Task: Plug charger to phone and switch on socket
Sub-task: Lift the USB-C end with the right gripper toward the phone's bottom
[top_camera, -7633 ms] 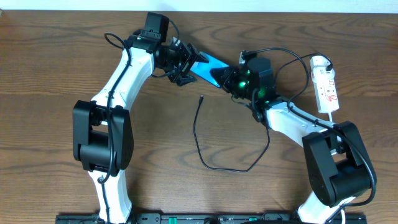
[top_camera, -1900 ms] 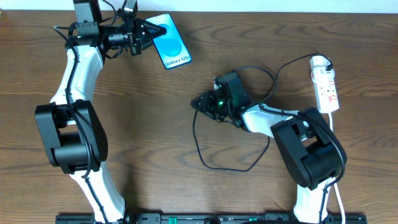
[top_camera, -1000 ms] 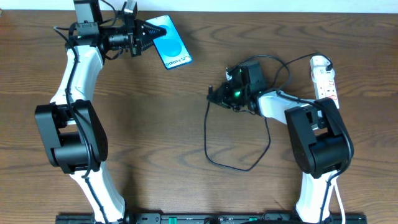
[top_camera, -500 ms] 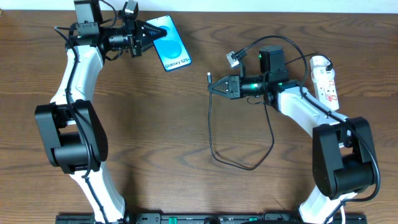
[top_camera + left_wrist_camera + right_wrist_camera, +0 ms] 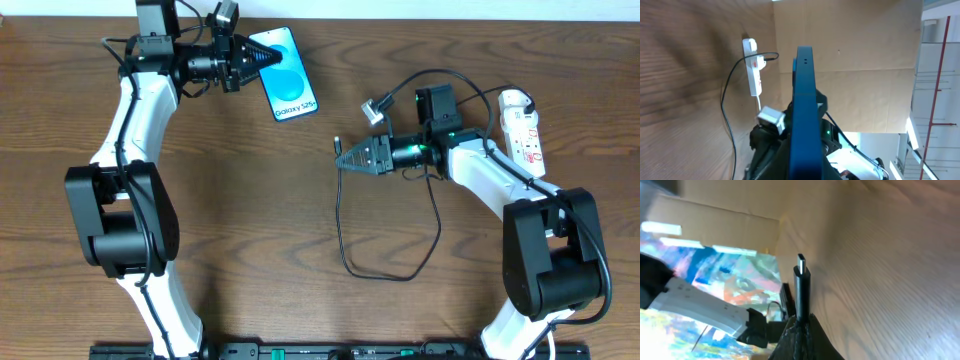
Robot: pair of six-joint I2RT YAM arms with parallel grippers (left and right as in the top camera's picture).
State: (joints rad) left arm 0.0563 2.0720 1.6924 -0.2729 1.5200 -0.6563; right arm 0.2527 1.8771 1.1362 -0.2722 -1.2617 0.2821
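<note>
At the far edge of the wooden bench [image 5: 250,220], we are seeing the left tool [image 5: 250,60] pinching the long edge of the Galaxy phone [image 5: 288,75], its blue screen facing up. In the left wrist view the phone [image 5: 802,115] is showing edge-on between the fingers; it is being held clear of the bench. Well apart to the right, the right tool [image 5: 345,160] is clamping narrowly on the black charger [image 5: 340,220] just behind its plug tip [image 5: 338,146], which is pointing toward the far edge. The right wrist view is showing that plug tip [image 5: 801,285] standing clear above the closed fingers [image 5: 790,340]. The cable is hanging in a loop onto the bench and running back toward the white socket [image 5: 523,135], which is lying by the right edge.
</note>
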